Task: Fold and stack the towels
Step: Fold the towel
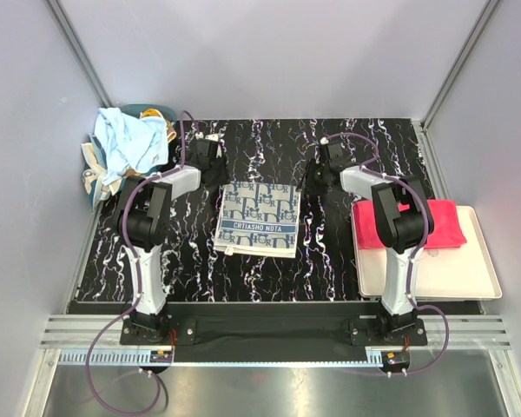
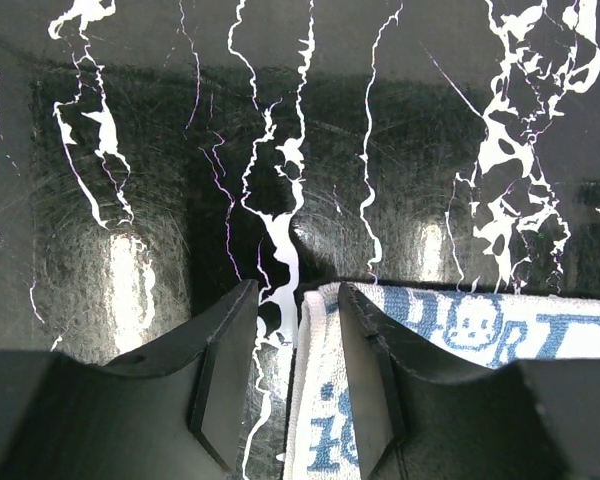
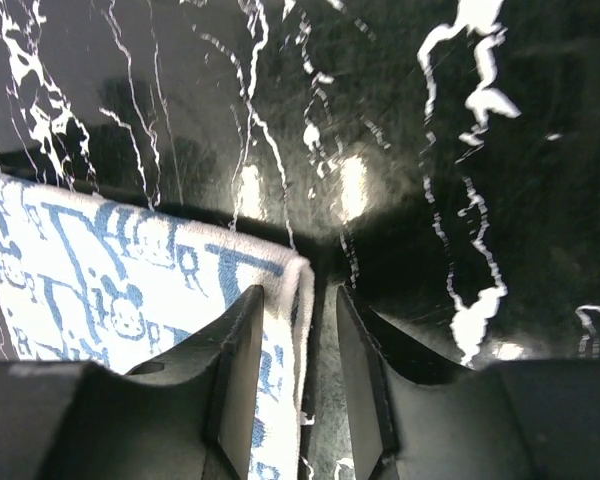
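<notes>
Both arms reach forward with elbows raised and wrists pitched down at the far corners of the grey monogram towel (image 1: 259, 219), which lies flat at the centre of the surface (image 1: 330, 261). Left arm (image 1: 148, 217): jaws spread, straddling the towel's left edge. Right arm (image 1: 399, 217): jaws spread over its right edge. Neither pinches it.

Setting: a robotics laboratory test cell.

Indicators:
- The left arm (image 1: 148, 226) and the right arm (image 1: 399, 221) are bolted beside an aluminium rail (image 1: 78, 332) at the near edge of a table (image 1: 330, 252) with a black, white-veined surface.
- Plain pale-grey wall panels (image 1: 269, 52) enclose the table on three sides, held in metal corner posts (image 1: 69, 43).
- Purple cables (image 1: 89, 369) run exposed from the arm bases.
- Household goods are limited to a patterned towel (image 1: 259, 219), a pink towel (image 1: 443, 224) on a cream tray (image 1: 451, 269), and a heap of towels (image 1: 130, 143).
</notes>
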You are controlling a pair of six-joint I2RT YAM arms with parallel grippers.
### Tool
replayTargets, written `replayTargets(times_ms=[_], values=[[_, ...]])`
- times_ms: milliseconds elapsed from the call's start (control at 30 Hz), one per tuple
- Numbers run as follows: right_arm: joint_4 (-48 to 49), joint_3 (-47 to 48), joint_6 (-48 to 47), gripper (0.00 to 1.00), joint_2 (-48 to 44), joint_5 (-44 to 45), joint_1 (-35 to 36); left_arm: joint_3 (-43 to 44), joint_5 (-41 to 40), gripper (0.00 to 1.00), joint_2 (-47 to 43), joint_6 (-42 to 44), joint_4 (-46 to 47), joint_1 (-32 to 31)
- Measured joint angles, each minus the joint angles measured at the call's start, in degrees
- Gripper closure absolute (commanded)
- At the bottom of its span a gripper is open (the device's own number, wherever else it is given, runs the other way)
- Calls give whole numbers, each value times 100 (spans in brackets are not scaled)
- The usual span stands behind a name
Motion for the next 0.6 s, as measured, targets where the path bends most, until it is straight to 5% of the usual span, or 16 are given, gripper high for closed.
replayTargets(times_ms=[600], values=[[-247, 590, -179, 76, 413, 129, 157, 0, 256, 65, 70, -120, 201, 37]])
